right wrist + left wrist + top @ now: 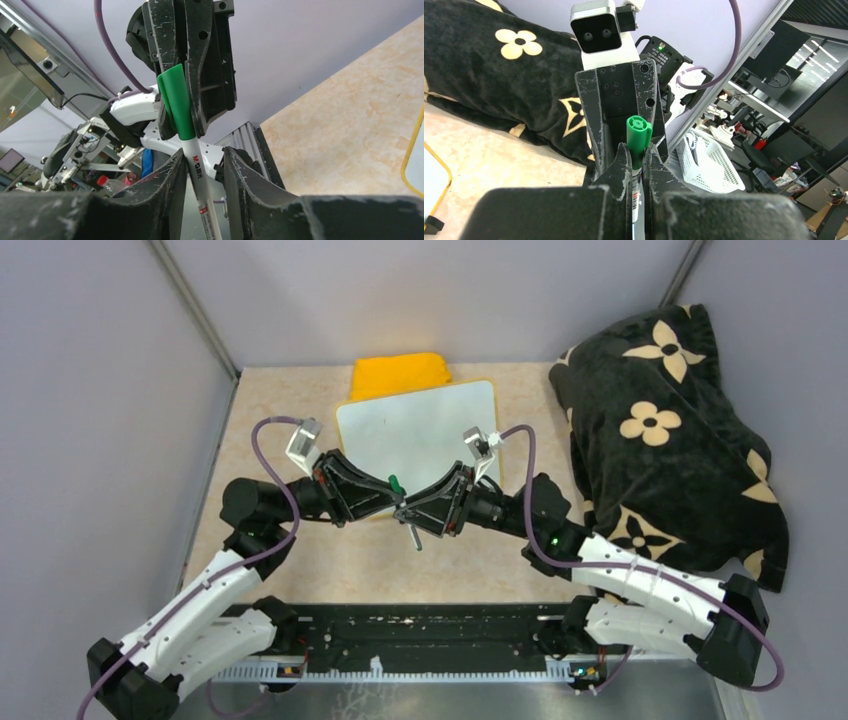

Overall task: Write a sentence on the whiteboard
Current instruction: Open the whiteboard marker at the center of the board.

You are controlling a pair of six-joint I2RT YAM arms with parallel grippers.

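Step in hand, by judgement: uncapping the pen. No writing begun.

Tan table (pixel 300 570), right side: heaped black flowered blanket (pixel 660 440), well apart from the work.

Mid-table, toward the back: whiteboard (pixel 420 420), lying flat, face blank in the top view, far edge lapping a folded yellow cloth (pixel 400 372). Yellow rim also caught at the edge of both wrist views.

Over the board's near edge: both arms meeting nose to nose.

Left gripper (pixel 639 156): clamped tight on the marker (pixel 411 522) at its green cap (pixel 175 100).

Right gripper (pixel 202 162): jaws narrow, one either side of the white barrel (pixel 199 172) just below the cap. Sliver of gap on one side in the right wrist view, so not read as a firm grip.

Marker up in the air between the two grippers, crosswise to both sets of fingers, cap end away from the bases.

Next move, by judgement: pinch the barrel fully, then pull straight along the pen's axis away from the cap, left gripper holding firm. Off-axis pull likely to bind the cap or twist the pen in the pads. After that, regrasp needed for a tip-down writing pose over the board.
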